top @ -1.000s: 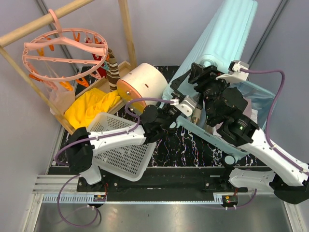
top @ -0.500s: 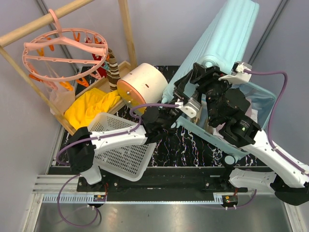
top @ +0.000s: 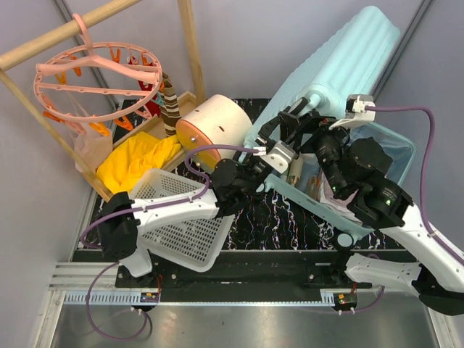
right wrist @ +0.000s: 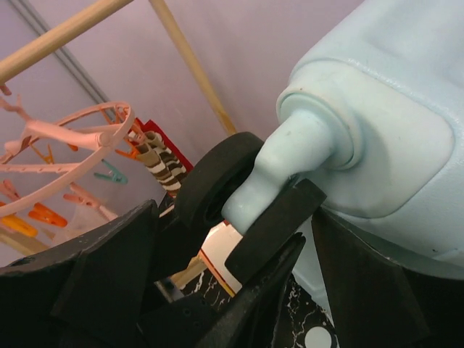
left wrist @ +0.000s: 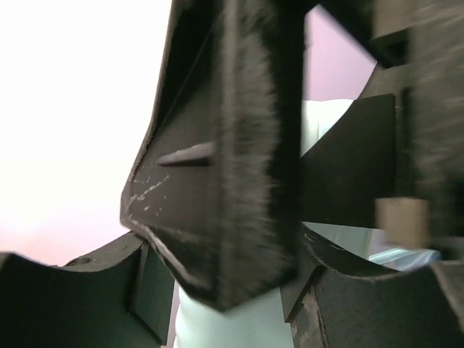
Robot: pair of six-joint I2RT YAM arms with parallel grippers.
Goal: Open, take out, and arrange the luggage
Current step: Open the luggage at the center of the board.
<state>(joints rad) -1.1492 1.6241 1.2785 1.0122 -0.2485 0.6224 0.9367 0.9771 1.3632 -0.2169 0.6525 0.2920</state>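
Top external view: pale mint-blue ribbed hard-shell suitcase (top: pixel 348 58), open, far right.
Likely stiff, bulky, slick; its rim suits gripping. Right claw (right wrist: pixel 210 225) released; left claw (top: pixel 291 170) cannot tell.

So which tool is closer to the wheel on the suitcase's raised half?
Left. The left tool straddles that wheel; the right tool sits open beside it.
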